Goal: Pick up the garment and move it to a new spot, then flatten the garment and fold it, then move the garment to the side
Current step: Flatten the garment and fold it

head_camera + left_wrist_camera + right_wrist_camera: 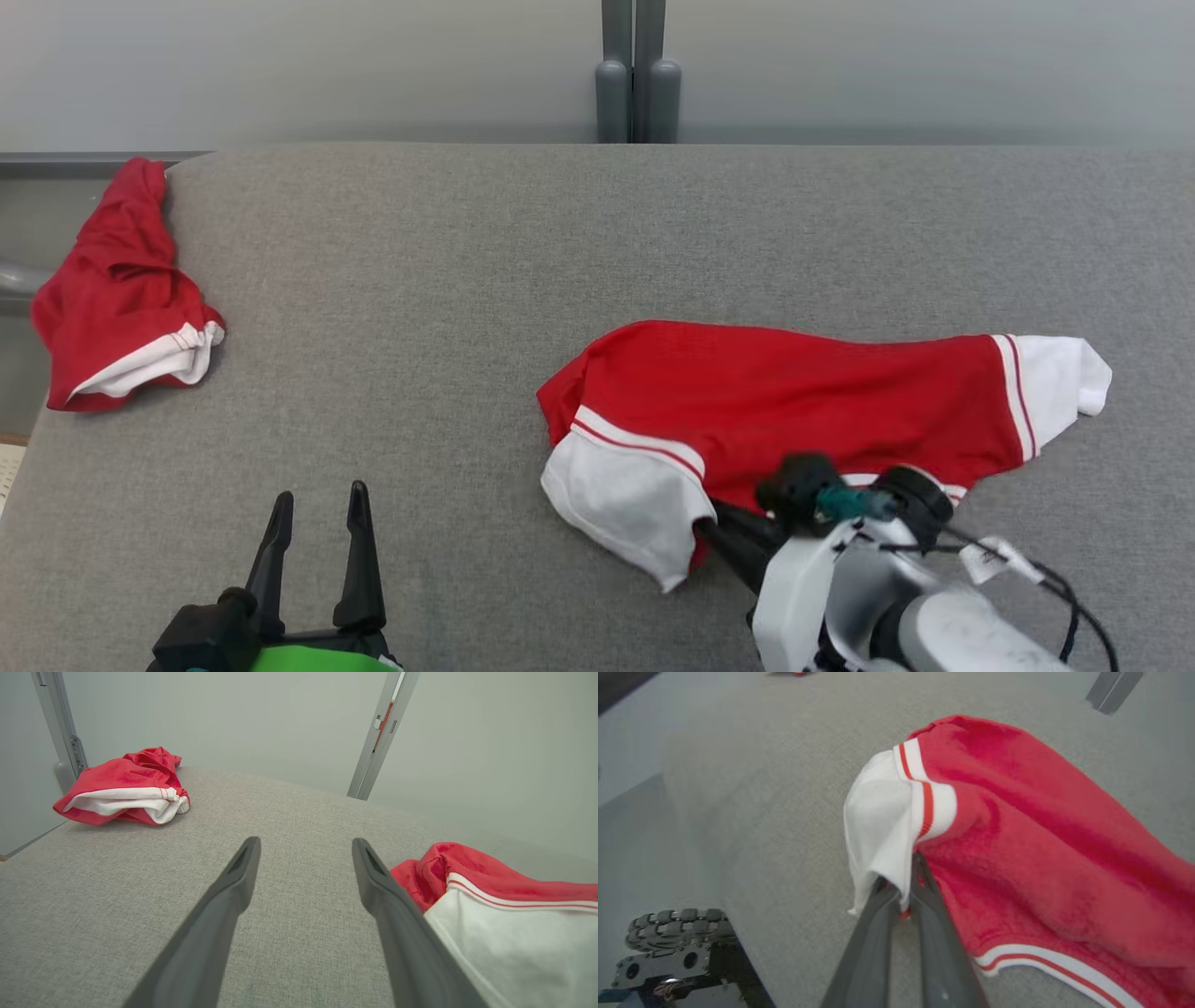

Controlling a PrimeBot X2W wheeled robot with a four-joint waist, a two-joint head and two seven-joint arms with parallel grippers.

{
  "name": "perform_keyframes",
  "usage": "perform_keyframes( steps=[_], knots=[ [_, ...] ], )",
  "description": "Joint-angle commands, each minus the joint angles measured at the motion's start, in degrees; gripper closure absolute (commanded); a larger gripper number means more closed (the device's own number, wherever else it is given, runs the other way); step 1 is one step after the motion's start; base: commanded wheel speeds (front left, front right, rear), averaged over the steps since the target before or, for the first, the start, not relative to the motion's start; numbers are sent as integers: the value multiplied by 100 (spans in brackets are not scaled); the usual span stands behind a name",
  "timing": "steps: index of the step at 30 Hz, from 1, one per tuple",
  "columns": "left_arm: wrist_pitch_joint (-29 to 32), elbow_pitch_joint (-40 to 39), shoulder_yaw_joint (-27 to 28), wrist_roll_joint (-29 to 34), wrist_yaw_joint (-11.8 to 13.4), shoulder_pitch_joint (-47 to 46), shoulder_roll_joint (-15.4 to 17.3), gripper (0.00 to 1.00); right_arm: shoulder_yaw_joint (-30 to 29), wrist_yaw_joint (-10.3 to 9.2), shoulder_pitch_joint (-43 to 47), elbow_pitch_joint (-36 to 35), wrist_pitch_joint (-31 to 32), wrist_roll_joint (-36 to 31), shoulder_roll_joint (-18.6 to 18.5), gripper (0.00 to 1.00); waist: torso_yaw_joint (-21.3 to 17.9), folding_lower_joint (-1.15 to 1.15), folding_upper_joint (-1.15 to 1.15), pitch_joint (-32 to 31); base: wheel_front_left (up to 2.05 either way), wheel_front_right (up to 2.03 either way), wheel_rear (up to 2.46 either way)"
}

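Tabletop [467, 280], right hand [901, 896] tight on garment [794, 392]

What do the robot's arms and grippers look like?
The left gripper and right gripper each have two long, dark, tapering fingers. Behind the left: a green cover. The right arm has a white shell, teal fitting, black cable and white tag.

We count one grey table [560, 233], two garments (crumpled garment [121, 289] at its far-left corner, spread garment [794, 392] near its front-right edge) and two grippers: left gripper [320, 495], right gripper [901, 882].
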Motion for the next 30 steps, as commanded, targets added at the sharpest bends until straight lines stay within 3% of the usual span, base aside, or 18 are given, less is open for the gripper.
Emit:
perform_keyframes(
  steps=[1, 3, 6, 11, 16, 22, 23, 24, 25, 26, 30],
  knots=[
    [-2, -21, 19, -68, 42, -19, 15, 0, -146, 0, 13, -601, 223, 478, -79, 100, 0, 0, 0, 51, 0, 0, 0],
    [-2, -23, 1, -77, 39, -85, 15, 0, -451, 0, -66, -1429, 593, 1162, -139, 100, 11, 0, 0, 106, 0, 0, 0],
    [-2, -26, -39, -84, 39, -215, 15, 0, -1290, 1, -240, -2063, 1057, 2090, 169, 100, 37, 0, 0, 227, 0, 0, 0],
    [-2, 1, -221, -119, 7, -456, 15, 0, -2628, 1, -897, -1411, 1831, 2680, 1054, 100, 194, 0, 0, 485, 0, 0, 0],
    [-2, 60, -488, -206, -50, -765, 14, 0, -3889, 2, -2100, 204, 2043, 1967, 1417, 100, 562, 0, 0, 783, 0, 0, 0],
    [-2, 65, -855, -418, 32, -1040, 13, 0, -4692, 1, -3297, 1899, 1537, 473, 1261, 100, 1125, 0, 0, 1034, 0, 0, 0],
    [-2, 59, -908, -450, 48, -1062, 14, 0, -4786, 1, -3453, 2167, 1331, 183, 1182, 83, 1200, 0, 0, 1058, 0, 0, 0],
    [-2, 54, -946, -455, 55, -1070, 14, 0, -4832, 1, -3544, 2391, 1175, -55, 1136, 55, 1249, 0, 0, 1069, 0, 0, 0],
    [-2, 51, -969, -448, 58, -1064, 14, 0, -4880, 1, -3653, 2628, 951, -326, 1074, 13, 1291, 0, 0, 1076, 0, 0, 0],
    [-2, 42, -981, -453, 74, -1054, 14, 0, -4958, 1, -3748, 2813, 770, -513, 1044, 0, 1304, 0, 0, 1078, 0, 0, 0],
    [-2, 41, -962, -468, 106, -1014, 14, 0, -5052, 1, -3994, 3381, 2, -1267, 931, 0, 1290, 0, 0, 1082, 0, 0, 0]
  ],
)
